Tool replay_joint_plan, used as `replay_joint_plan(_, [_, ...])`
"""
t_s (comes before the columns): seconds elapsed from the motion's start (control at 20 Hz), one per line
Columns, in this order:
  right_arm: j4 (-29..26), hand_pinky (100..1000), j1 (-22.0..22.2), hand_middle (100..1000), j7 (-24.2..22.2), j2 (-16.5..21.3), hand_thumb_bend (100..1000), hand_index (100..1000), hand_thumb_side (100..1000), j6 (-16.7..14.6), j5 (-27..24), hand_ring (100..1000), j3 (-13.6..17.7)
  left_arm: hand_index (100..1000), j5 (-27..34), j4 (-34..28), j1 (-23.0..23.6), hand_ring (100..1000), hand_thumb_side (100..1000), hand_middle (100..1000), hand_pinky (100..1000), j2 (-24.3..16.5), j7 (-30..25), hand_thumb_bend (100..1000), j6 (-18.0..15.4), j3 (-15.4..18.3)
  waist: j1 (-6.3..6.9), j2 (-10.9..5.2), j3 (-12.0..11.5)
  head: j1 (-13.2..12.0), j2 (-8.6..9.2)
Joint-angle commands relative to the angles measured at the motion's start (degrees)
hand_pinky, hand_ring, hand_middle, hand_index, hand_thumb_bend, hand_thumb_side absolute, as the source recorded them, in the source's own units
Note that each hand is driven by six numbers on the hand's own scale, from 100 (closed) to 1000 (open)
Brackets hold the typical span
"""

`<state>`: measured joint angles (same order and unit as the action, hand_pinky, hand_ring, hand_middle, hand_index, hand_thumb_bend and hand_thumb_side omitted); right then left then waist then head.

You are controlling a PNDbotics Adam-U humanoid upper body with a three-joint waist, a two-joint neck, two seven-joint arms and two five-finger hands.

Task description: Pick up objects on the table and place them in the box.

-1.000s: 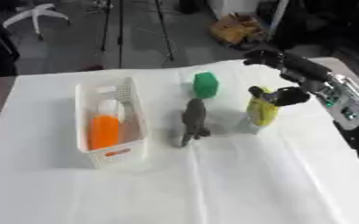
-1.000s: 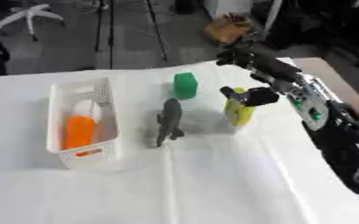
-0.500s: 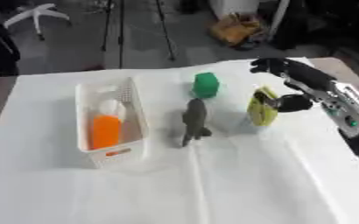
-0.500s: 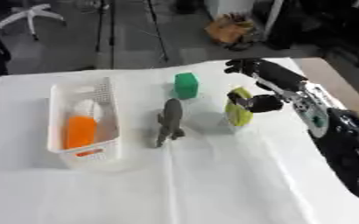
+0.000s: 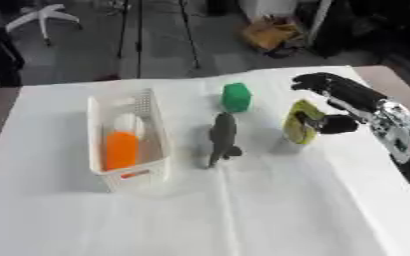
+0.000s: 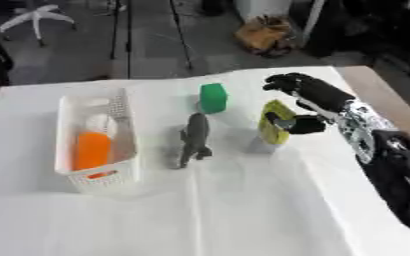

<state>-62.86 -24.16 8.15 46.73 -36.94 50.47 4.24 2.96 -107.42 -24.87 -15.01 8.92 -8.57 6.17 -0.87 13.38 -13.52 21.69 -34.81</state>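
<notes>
The near part of the white cloth-covered table point(image 5: 243, 215) is bare cloth with a crease running toward the camera. The right forearm is cut off by the right edge of both views, and the left hand shows in neither view.

At mid-table on the left stands the white slotted plastic box point(image 5: 152, 131), long side running away from the camera. Inside it lies an orange rounded object point(image 5: 120, 149) at the near end and a white rounded object point(image 5: 125, 124) just beyond it; what either of them is cannot be made out.

To the right of the box, apart from it, a grey animal figure with a tail and short legs point(image 6: 194, 137) lies on the cloth, its length pointing away from the camera.

Further right stands a yellow-green upright object point(image 6: 275, 128) with a pale base, too blurred to name. The black right hand point(image 5: 344, 100) is at this object: the thumb tip is at its upper part, reaching in from the right, while the fingers arch over the top with space between them and the object. Whether the thumb truly presses on it cannot be told; the fingers are spread, not closed round it.

Beyond the grey figure, a green block-shaped object point(image 5: 236, 97) stands on the cloth near the far edge.

Past the table lies grey floor with dark stands, a white chair base and a brown bundle, all indistinct.
</notes>
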Motion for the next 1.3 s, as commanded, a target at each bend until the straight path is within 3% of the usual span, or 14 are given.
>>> replay_joint_plan(0.05, [0.1, 941, -0.6, 916, 0.7, 1.5, 296, 932, 703, 1.1, 1.6, 882, 0.5, 880, 0.1, -0.8, -0.6, 739, 1000, 844, 448, -0.9, -0.1, 408, -0.1, 0.1, 0.44, -1.11, 0.1, 0.0, -0.15])
replay_joint_plan(0.45, [1.0, 925, -0.9, 913, 1.4, 1.0, 307, 931, 716, 2.7, 3.3, 877, 0.3, 880, 0.2, -0.8, -0.6, 738, 1000, 844, 447, -0.8, -0.1, 407, -0.2, 0.1, 0.68, -1.02, 0.0, 0.1, -0.13])
replay_joint_plan(0.8, [1.9, 799, -1.1, 908, -0.2, 0.4, 246, 931, 785, 2.5, 3.5, 811, -0.2, 880, 0.3, -0.8, -0.6, 738, 1000, 843, 446, -0.8, -0.2, 401, -0.1, 0.1, 0.82, -0.90, 0.0, 0.3, -0.39])
replay_joint_plan(0.9, [2.4, 787, -1.1, 909, -1.4, 0.4, 239, 932, 798, 2.1, 3.0, 807, -0.3, 880, 0.3, -0.8, -0.6, 737, 1000, 843, 446, -0.8, -0.1, 401, -0.1, 0.1, 0.82, -0.89, 0.0, 0.3, -0.45])
replay_joint_plan(0.95, [2.9, 714, -0.9, 907, -2.4, 0.2, 200, 928, 841, 1.8, 2.5, 768, -0.4, 879, 0.3, -0.8, -0.6, 735, 1000, 842, 446, -0.8, -0.1, 400, -0.1, 0.1, 0.82, -0.88, 0.0, 0.3, -0.57])
replay_joint_plan(1.1, [4.1, 646, -0.8, 907, -6.2, 0.0, 167, 925, 888, 1.0, -0.4, 730, -0.5, 880, 0.3, -0.8, -0.6, 735, 1000, 841, 445, -0.8, -0.1, 400, -0.1, 0.1, 0.84, -0.88, 0.1, 0.3, -0.91])
replay_joint_plan(1.15, [4.7, 564, -0.6, 904, -7.8, -0.1, 133, 917, 937, 0.8, -1.7, 662, -0.6, 879, 0.3, -0.8, -0.6, 734, 1000, 840, 445, -0.8, -0.1, 400, -0.1, 0.1, 0.84, -0.88, 0.1, 0.3, -1.09])
replay_joint_plan(1.3, [5.5, 528, -0.7, 901, -12.6, -0.1, 117, 914, 963, 0.5, -6.0, 624, -0.4, 879, 0.3, -0.8, -0.6, 733, 1000, 840, 445, -0.8, -0.1, 400, -0.1, 0.1, 0.83, -0.90, 0.2, 0.3, -1.36])
